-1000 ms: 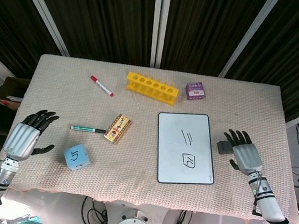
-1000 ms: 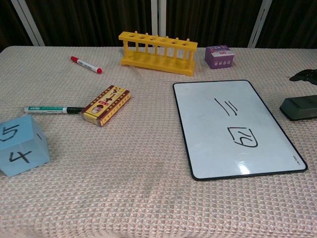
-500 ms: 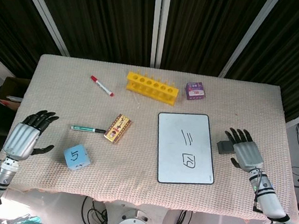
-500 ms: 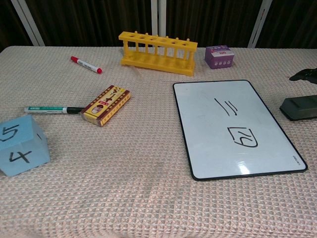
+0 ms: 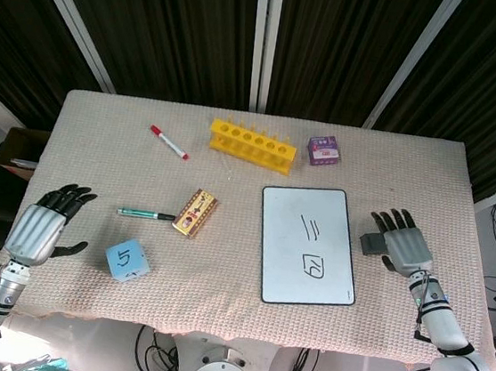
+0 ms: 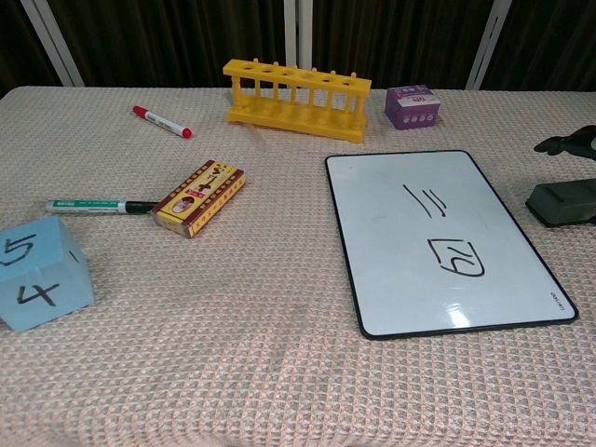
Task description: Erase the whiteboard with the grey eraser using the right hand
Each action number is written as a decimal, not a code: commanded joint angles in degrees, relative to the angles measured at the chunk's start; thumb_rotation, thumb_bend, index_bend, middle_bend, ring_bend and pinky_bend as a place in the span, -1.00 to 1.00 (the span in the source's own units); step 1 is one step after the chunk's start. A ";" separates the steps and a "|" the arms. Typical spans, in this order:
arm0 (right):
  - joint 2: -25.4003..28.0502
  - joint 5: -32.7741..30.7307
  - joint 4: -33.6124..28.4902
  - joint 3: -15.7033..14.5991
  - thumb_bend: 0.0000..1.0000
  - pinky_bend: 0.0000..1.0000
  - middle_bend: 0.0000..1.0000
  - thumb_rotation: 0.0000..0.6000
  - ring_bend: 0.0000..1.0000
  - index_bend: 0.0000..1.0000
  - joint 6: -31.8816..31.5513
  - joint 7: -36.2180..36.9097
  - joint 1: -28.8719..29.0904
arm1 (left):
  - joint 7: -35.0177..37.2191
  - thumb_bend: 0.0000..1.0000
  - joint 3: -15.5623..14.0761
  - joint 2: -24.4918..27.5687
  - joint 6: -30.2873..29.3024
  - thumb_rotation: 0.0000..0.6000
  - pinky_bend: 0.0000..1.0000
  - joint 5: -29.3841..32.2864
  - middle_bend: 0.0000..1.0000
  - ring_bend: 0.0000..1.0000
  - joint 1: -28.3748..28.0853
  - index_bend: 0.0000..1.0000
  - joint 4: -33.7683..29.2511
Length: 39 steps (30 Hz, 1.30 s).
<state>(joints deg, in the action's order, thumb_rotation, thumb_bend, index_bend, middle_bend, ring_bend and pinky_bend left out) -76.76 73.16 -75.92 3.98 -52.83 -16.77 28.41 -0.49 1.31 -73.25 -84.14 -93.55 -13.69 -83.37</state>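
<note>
The whiteboard [image 5: 307, 244] [image 6: 440, 237] lies flat right of centre, with black lines and a small sketch drawn on it. The grey eraser [image 5: 370, 244] [image 6: 562, 204] sits on the cloth just right of the board. My right hand [image 5: 405, 245] [image 6: 570, 143] hovers over the eraser's right side with fingers spread, holding nothing; the chest view shows only its fingertips. My left hand [image 5: 42, 226] hovers open at the table's left edge, far from the board.
A yellow tube rack [image 5: 252, 140] and a purple box [image 5: 323, 149] stand behind the board. A red marker [image 5: 170, 142], a green pen [image 5: 144, 214], a yellow card box [image 5: 195, 212] and a blue cube [image 5: 128, 259] lie on the left half.
My right hand has drifted slightly left, closer over the eraser. The left hand and all objects are unmoved.
</note>
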 commanded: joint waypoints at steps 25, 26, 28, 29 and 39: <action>-1.57 0.91 2.14 -0.52 -0.47 -0.19 -0.13 1.00 -0.39 -0.08 -1.77 1.27 0.57 | 2.26 -1.00 -0.32 -0.84 0.53 1.00 -0.45 1.03 -0.65 -0.74 0.16 -0.60 1.89; -1.53 1.41 2.22 -0.61 -0.46 -0.16 -0.10 1.00 -0.36 -0.04 -1.93 1.88 0.58 | 2.30 -1.00 -0.33 -0.89 0.56 1.00 -0.45 1.04 -0.65 -0.73 0.15 -0.60 1.92; -1.55 2.54 2.37 -0.73 -0.44 -0.10 -0.04 1.00 -0.30 0.05 -2.70 2.86 0.51 | 2.37 -1.00 -0.33 -0.89 0.53 1.00 -0.45 1.00 -0.65 -0.73 0.14 -0.60 1.94; -1.53 3.26 2.40 -0.80 -0.44 -0.08 -0.02 1.00 -0.28 0.08 -3.24 3.48 0.46 | 2.41 -1.00 -0.35 -0.87 0.52 1.00 -0.45 0.97 -0.65 -0.73 0.13 -0.60 1.94; -0.65 16.94 -0.37 -4.06 -0.36 0.27 0.29 1.00 0.05 0.50 -11.53 10.27 0.46 | 2.63 -1.00 -0.54 -0.59 -0.39 1.00 -0.45 0.81 -0.65 -0.73 0.68 -0.60 1.71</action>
<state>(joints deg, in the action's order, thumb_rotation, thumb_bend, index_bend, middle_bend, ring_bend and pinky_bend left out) -77.77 86.49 -75.01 1.50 -62.23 -8.00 28.72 2.11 0.80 -73.86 -84.49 -92.74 -13.04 -81.67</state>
